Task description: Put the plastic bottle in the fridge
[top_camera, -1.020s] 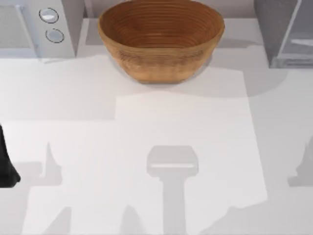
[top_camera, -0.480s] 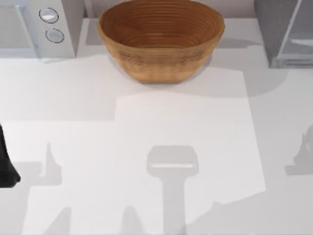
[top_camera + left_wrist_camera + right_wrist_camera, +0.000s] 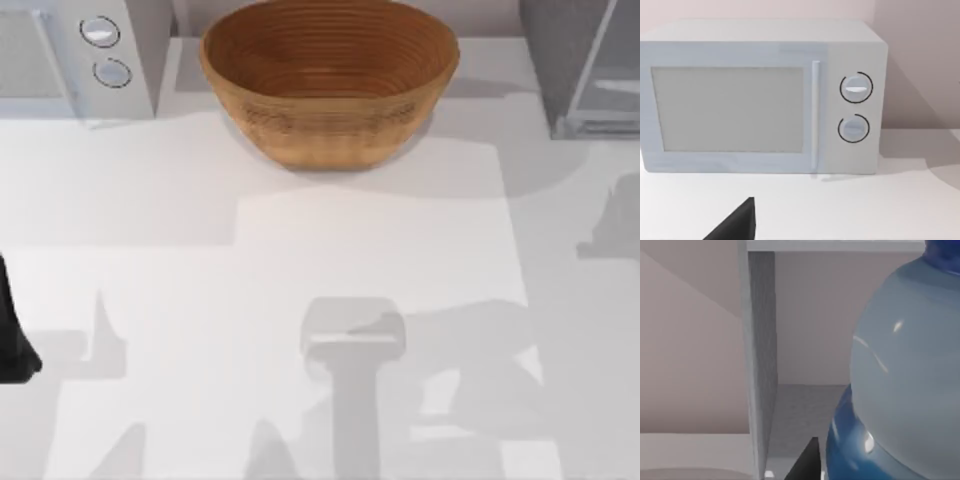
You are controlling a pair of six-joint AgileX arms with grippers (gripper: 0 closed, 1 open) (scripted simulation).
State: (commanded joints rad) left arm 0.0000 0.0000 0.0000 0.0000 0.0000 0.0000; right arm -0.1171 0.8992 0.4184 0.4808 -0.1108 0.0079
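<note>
Before the fridge [image 3: 760, 365] | plastic bottle [image 3: 905, 370]: translucent pale, blue band | hand states: cannot tell

Open table [image 3: 300, 260] mid-span; wicker bowl [image 3: 330, 80], microwave [image 3: 70, 60], fridge [image 3: 580, 65] along far edge.

You have one wicker bowl [image 3: 329, 80] and one microwave [image 3: 75, 55]. You also see one fridge [image 3: 585, 65] and one plastic bottle [image 3: 905, 385].
</note>
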